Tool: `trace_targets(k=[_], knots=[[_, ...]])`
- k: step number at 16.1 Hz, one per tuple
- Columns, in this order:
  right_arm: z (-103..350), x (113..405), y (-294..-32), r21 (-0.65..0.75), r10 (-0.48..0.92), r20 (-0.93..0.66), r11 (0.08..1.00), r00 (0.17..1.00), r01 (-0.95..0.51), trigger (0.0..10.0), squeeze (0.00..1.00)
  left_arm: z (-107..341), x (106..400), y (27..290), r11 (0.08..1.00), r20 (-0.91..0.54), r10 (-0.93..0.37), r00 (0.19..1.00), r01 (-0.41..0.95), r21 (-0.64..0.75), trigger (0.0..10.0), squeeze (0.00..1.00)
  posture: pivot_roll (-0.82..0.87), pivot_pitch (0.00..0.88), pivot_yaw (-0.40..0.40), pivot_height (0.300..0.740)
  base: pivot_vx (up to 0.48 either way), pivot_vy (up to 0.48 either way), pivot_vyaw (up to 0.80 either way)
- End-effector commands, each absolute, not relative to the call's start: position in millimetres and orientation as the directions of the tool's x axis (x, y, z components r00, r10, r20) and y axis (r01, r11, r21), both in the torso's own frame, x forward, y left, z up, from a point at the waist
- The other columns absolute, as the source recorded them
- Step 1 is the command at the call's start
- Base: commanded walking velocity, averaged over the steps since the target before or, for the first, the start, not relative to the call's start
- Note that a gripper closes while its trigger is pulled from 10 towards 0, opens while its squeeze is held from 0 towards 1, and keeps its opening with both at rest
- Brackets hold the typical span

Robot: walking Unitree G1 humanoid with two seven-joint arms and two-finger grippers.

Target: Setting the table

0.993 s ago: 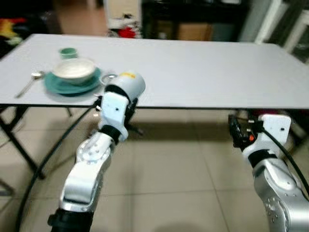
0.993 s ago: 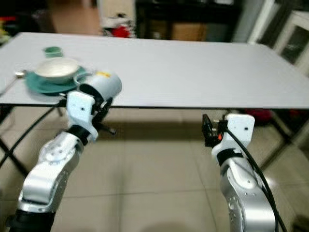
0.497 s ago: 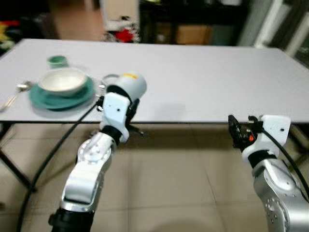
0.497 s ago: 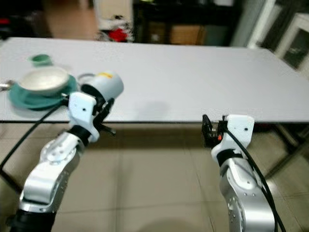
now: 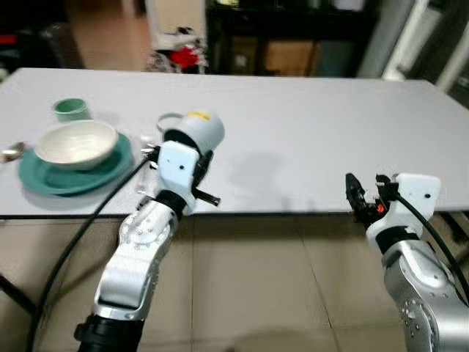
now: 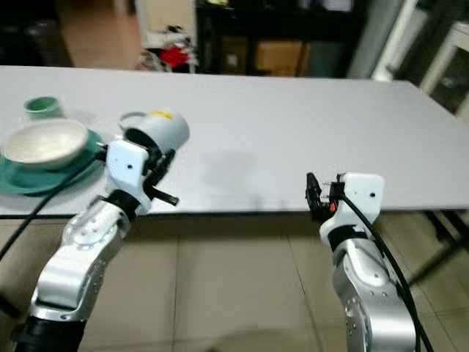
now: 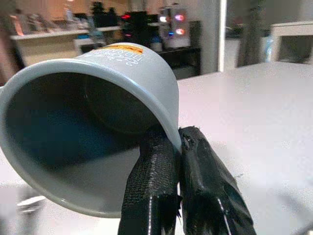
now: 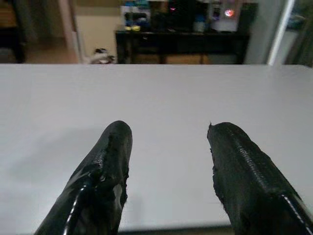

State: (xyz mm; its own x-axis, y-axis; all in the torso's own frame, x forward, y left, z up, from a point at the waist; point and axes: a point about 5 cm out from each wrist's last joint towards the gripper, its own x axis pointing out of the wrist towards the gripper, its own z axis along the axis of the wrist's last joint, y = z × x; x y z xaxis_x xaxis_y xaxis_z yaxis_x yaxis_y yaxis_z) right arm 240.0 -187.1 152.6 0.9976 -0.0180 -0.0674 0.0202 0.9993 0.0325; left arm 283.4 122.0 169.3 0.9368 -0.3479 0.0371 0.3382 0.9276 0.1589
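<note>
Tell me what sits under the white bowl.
The white bowl sits on a teal plate on the table. The plate's middle is covered by the bowl.

A pale grey ceramic mug (image 5: pixel 195 130) with a yellow-orange label on its side is tipped over nearly on its side, its dark open mouth facing back toward the robot and its handle on the left. Its rim is pinched between the black fingers of the left gripper (image 7: pixel 177 147), above the near edge of the white rectangular table (image 5: pixel 315 132), toward the left end. Just left of the mug, near the table's front left corner, a round teal plate (image 5: pixel 44 176) lies flat with a cream-white bowl (image 5: pixel 76 143) sitting upright on it. Behind the bowl stands a small pale green cup (image 5: pixel 72 109). A metal spoon (image 5: pixel 12 152) lies at the plate's left side.
</note>
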Motion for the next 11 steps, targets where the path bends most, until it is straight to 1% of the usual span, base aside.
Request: trace_targets(k=[1,11], knots=[[156.8,240.9,-182.8,0.033,-0.004,-0.049,0.999,0.999,0.006,10.0,0.0,173.7,284.3,126.5,0.932,0.054,-0.335,0.941,0.323,0.167,10.0,0.0,0.01,0.0,-0.049,0.74,0.382,0.0,0.0],[152.0,236.7,-177.2,0.05,-0.017,-0.055,0.999,0.998,0.02,10.0,0.0,174.5,286.9,130.0,0.91,0.037,-0.371,0.928,0.356,0.21,10.0,0.0,0.03,0.0,-0.018,0.74,0.374,0.0,0.0]])
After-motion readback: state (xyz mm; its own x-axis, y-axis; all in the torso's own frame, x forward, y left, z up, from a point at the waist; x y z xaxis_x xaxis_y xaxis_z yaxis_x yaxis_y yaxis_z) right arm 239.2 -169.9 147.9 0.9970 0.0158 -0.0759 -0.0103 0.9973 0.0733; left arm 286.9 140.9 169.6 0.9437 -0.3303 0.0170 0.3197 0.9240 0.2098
